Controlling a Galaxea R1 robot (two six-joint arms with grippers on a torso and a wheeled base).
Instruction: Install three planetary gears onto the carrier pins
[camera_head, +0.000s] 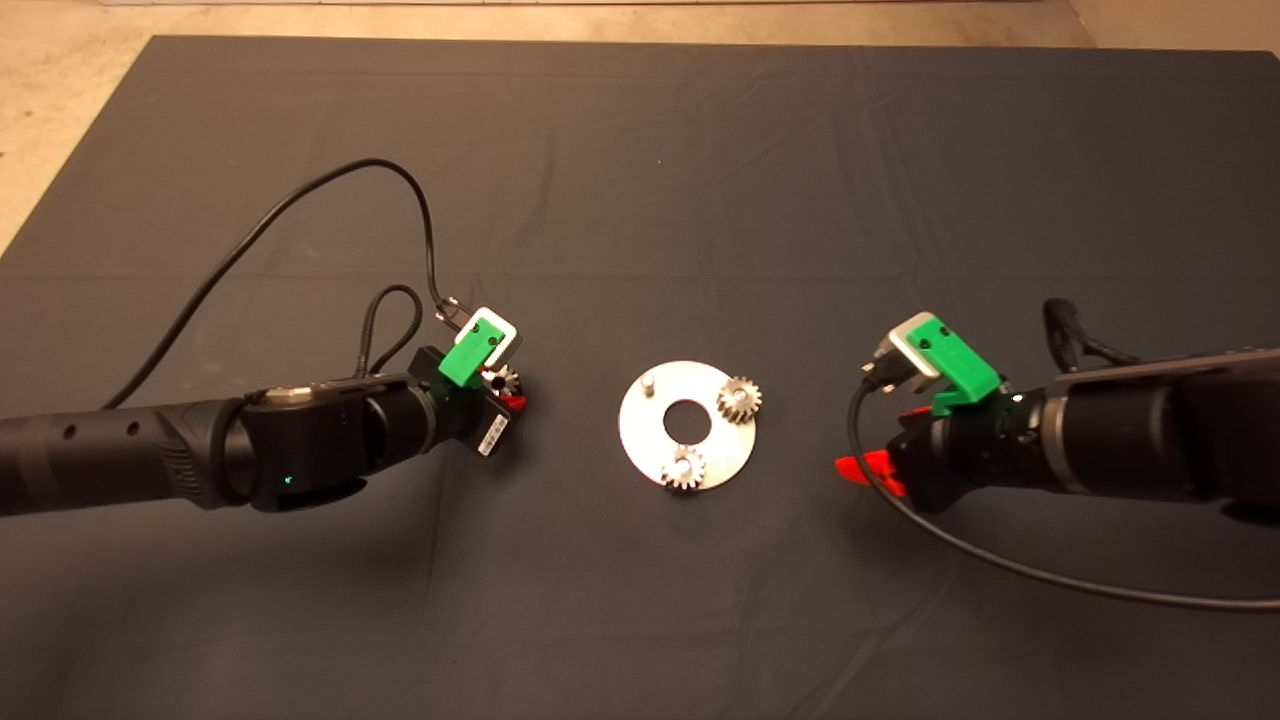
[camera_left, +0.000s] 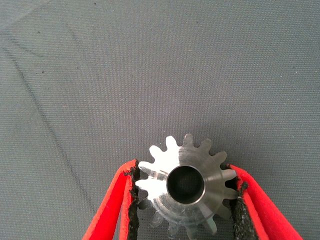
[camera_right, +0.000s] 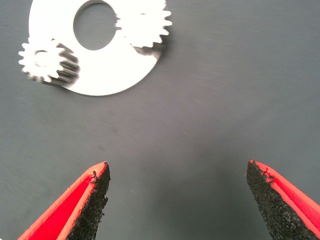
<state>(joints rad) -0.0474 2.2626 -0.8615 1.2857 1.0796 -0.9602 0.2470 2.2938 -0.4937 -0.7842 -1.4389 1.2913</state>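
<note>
A dark mat is spread over the worktop. Near its middle a shiny round disc is laid flat. Two planetary gears are seated on the disc, one at the right rim and one at the near rim; a bare carrier pin is left standing at the far left. The left gripper is held left of the disc, clamped on a third gear. The right gripper is held right of the disc, with fingers spread apart and nothing between them.
</note>
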